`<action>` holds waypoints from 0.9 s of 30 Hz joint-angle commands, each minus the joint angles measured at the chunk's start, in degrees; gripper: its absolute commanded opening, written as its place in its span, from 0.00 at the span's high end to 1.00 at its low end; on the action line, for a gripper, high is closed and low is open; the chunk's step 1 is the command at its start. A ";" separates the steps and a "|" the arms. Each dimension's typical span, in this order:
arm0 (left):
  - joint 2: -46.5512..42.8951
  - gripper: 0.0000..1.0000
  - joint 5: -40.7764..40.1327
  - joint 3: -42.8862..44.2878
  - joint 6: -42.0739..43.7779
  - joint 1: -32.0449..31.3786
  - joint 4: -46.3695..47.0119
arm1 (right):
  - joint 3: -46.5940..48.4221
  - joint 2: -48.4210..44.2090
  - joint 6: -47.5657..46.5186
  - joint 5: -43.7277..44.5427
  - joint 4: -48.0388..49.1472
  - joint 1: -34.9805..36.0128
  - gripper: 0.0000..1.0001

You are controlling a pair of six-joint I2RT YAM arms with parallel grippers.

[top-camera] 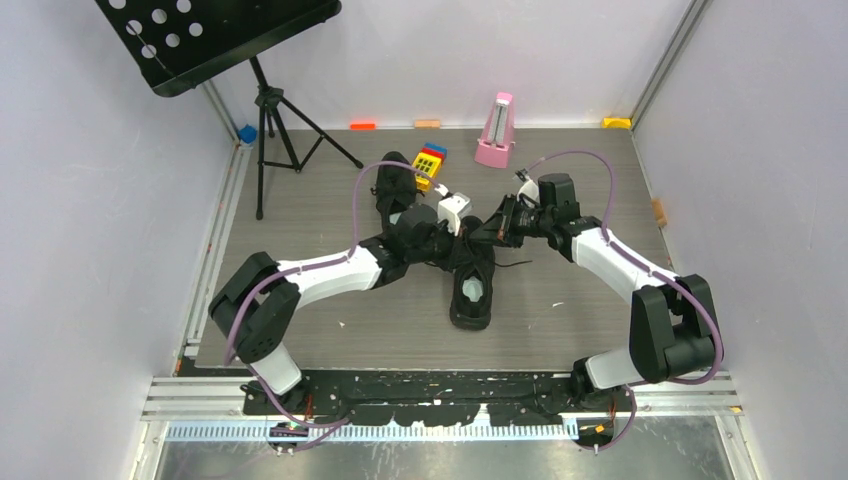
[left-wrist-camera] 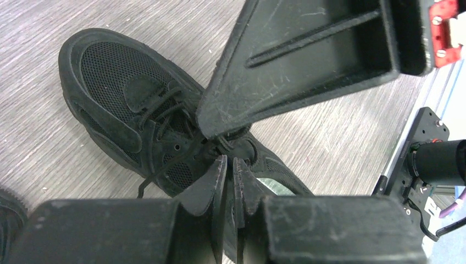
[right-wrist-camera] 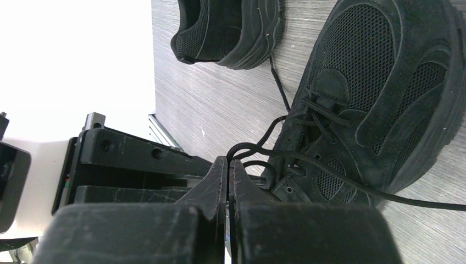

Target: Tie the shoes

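Two black shoes lie on the grey table. The nearer shoe [top-camera: 472,290] [left-wrist-camera: 121,93] [right-wrist-camera: 384,82] points toe away from the arms and shows its pale insole. The other shoe [top-camera: 393,185] [right-wrist-camera: 231,27] sits behind the left arm. Both grippers meet over the nearer shoe's laced part. My right gripper [top-camera: 490,232] [right-wrist-camera: 227,159] is shut on a thin black lace [right-wrist-camera: 258,147] that loops out of its tips. My left gripper [top-camera: 468,232] [left-wrist-camera: 229,159] stands at the top eyelets, jaws nearly together on a lace; the right gripper's finger [left-wrist-camera: 308,60] hangs just above it.
A black music stand [top-camera: 215,40] on a tripod [top-camera: 275,130] occupies the back left. A pink metronome [top-camera: 494,130] and a coloured toy block [top-camera: 430,162] stand behind the shoes. Small orange pieces [top-camera: 362,126] line the back wall. A loose lace end [right-wrist-camera: 428,204] trails across the table.
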 commanded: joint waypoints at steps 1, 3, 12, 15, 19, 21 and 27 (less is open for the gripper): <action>1.29 0.89 -1.58 3.12 0.21 -0.22 2.51 | 2.64 0.05 3.27 -1.63 0.51 0.17 1.00; 1.65 0.89 -2.48 3.26 0.25 -0.22 3.10 | 2.65 0.16 3.74 -1.80 0.53 0.14 1.00; 2.85 0.89 -6.83 2.70 -1.49 -0.22 5.99 | 1.86 1.31 5.69 -1.84 1.23 0.09 1.00; 3.11 0.85 -7.93 2.02 -2.62 -0.30 7.82 | 0.80 1.33 6.93 -1.95 2.73 0.02 1.00; 3.40 0.81 -10.71 1.83 -4.70 -0.31 8.13 | -0.34 0.77 8.14 -1.59 4.20 -0.04 1.00; 3.85 0.80 -11.57 2.05 -5.91 -0.43 8.44 | -1.19 0.55 9.10 -1.43 5.33 -0.02 1.00; 5.29 0.74 -15.95 3.32 -7.15 -1.09 7.86 | -3.76 1.17 12.95 -1.37 11.21 -0.04 1.00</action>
